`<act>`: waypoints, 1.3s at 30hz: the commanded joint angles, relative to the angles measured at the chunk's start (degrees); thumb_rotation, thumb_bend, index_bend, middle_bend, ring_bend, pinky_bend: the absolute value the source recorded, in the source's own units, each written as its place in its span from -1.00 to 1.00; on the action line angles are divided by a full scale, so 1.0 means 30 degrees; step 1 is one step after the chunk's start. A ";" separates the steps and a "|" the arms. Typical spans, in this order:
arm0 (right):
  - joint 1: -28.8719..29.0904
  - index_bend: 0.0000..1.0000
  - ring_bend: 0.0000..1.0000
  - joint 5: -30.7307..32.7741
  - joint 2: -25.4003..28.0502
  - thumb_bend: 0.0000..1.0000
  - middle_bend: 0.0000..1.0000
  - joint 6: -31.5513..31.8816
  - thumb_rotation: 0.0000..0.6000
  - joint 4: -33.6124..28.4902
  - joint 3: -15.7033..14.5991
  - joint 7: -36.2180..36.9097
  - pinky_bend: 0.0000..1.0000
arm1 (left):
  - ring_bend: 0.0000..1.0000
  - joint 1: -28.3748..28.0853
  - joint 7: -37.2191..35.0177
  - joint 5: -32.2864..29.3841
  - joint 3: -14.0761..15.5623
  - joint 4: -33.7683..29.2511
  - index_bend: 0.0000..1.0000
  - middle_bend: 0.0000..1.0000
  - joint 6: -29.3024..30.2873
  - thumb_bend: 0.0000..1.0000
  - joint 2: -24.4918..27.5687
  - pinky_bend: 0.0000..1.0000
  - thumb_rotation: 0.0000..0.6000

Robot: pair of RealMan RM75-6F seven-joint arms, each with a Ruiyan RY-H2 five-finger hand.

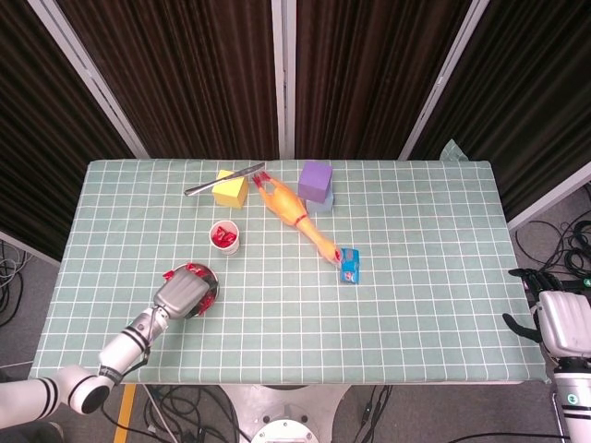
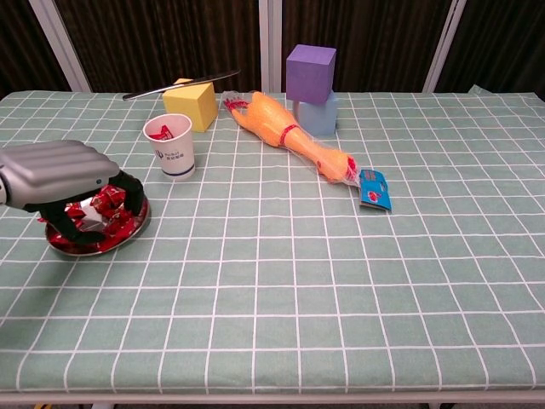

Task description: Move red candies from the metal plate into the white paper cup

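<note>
Red candies (image 2: 106, 204) lie heaped on the metal plate (image 2: 128, 239) at the table's front left. My left hand (image 2: 64, 170) hovers right over the plate, palm down, its fingers (image 2: 132, 200) curled down among the candies; its back hides whether anything is gripped. From the head view the same hand (image 1: 183, 293) covers most of the plate, with candies (image 1: 205, 284) showing at its edges. The white paper cup (image 2: 169, 146) stands upright just behind the plate with red candy inside (image 1: 222, 236). My right hand (image 1: 563, 323) rests off the table's right edge, holding nothing, fingers apart.
A yellow block (image 2: 190, 104) with a knife (image 2: 179, 83) across its top sits behind the cup. A rubber chicken (image 2: 289, 136) lies diagonally mid-table, ending near a blue packet (image 2: 375, 188). A purple block (image 2: 310, 74) is stacked on a pale blue one (image 2: 319, 113).
</note>
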 commanded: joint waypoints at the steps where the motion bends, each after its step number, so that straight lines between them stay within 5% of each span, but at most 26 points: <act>1: 0.0014 -0.48 -0.49 0.0001 -0.0009 -0.80 -0.42 -0.0025 1.00 0.0003 0.0000 0.0019 0.15 | 0.78 0.0093 -0.0035 -0.0163 -0.0022 0.0251 -0.11 -0.08 -0.0105 -0.39 -0.0245 1.00 1.00; 16: -0.0008 -0.48 -0.48 0.0049 0.0029 -0.80 -0.42 -0.0013 1.00 -0.0058 0.0002 -0.0016 0.15 | 0.78 0.0556 -0.0778 -0.0104 -0.0165 0.1735 0.01 0.03 0.0073 -0.36 -0.1384 1.00 1.00; 28: 0.0013 -0.48 -0.49 0.0089 0.0069 -0.80 -0.42 -0.0014 1.00 -0.0120 0.0053 -0.0034 0.15 | 0.84 0.0688 -0.3298 0.0799 -0.0563 0.2885 0.29 0.34 0.0506 -0.13 -0.1721 1.00 1.00; 39: 0.0010 -0.48 -0.49 0.0041 0.0005 -0.80 -0.42 -0.0049 1.00 0.0089 0.0020 0.0181 0.15 | 0.84 -0.0247 -0.3865 0.0321 -0.3035 0.0877 0.28 0.34 0.1230 -0.13 0.0336 1.00 1.00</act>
